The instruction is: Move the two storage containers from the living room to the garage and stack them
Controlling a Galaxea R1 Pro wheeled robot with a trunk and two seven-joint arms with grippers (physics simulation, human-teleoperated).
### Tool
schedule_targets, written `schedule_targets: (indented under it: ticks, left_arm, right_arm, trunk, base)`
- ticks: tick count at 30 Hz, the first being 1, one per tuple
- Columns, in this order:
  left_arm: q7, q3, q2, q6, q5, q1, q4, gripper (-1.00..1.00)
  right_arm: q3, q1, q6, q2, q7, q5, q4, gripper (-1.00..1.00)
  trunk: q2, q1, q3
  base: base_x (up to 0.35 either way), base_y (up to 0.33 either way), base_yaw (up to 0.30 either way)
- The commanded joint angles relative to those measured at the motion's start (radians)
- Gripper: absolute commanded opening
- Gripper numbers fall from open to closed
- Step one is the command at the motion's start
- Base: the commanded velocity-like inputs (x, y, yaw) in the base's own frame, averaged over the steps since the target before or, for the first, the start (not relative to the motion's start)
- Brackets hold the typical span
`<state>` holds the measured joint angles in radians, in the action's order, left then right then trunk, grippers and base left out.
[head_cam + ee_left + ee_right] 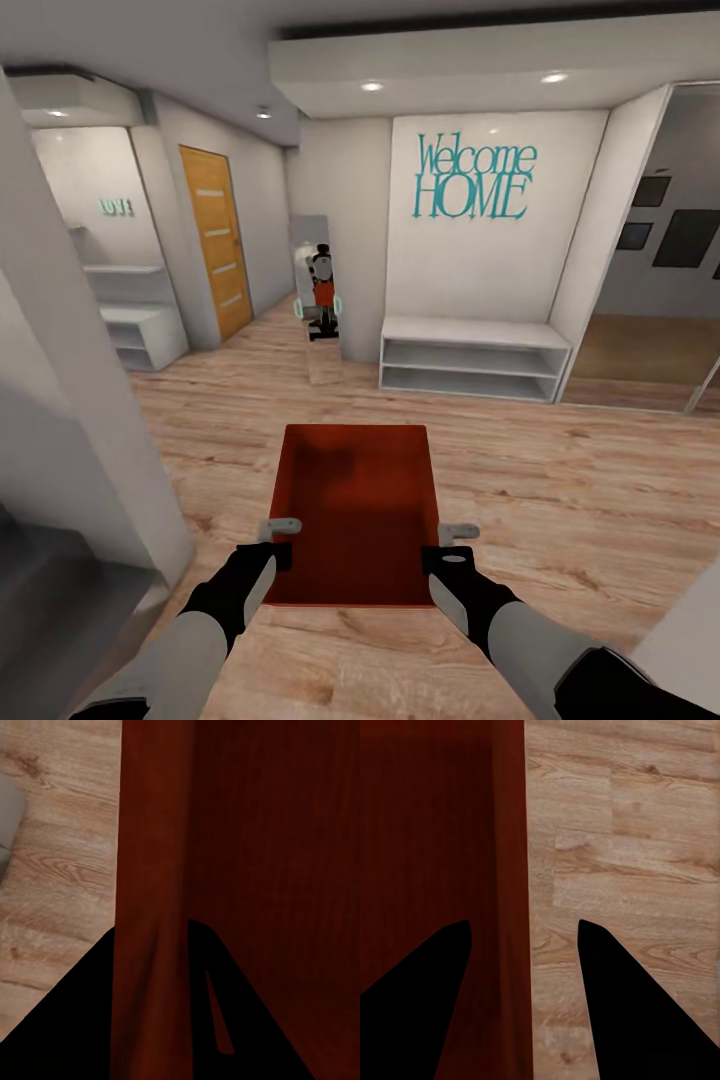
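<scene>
An orange-red bin [352,515] sits at lower centre of the head view, carried over a wood-plank floor [580,480]. The left gripper [281,540] pinches its left wall, fingers straddling the rim; the right gripper [446,545] is open astride the right wall (wall between the fingers). A white bench [472,358] stands beneath a "Welcome HOME" sign [474,180], upper centre

Hallway viewed from head height, forward and down; container [355,520] walls and wood floor [560,480] shared close-up by both wrist views.
</scene>
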<state>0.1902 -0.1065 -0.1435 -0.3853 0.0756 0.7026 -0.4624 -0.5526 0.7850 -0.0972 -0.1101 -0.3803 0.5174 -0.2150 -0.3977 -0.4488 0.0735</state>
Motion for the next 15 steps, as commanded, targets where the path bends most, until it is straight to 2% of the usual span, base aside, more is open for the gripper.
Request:
schedule_targets:
  ticks: [1,15]
  left_arm:
    - [0.003,0.001,0.013,-0.006,0.003,0.000,0.010,-1.00]
    - [0.003,0.001,0.013,-0.006,0.003,0.000,0.010,-1.00]
  right_arm:
    - [0.023,0.002,-0.006,0.001,0.000,-0.011,-0.029,-1.00]
    - [0.023,0.002,-0.006,0.001,0.000,-0.011,-0.029,-1.00]
  trunk:
    - [-0.002,-0.001,0.002]
    - [-0.002,-0.001,0.002]
  base:
    - [0.323,0.000,0.000]
    - [0.323,0.000,0.000]
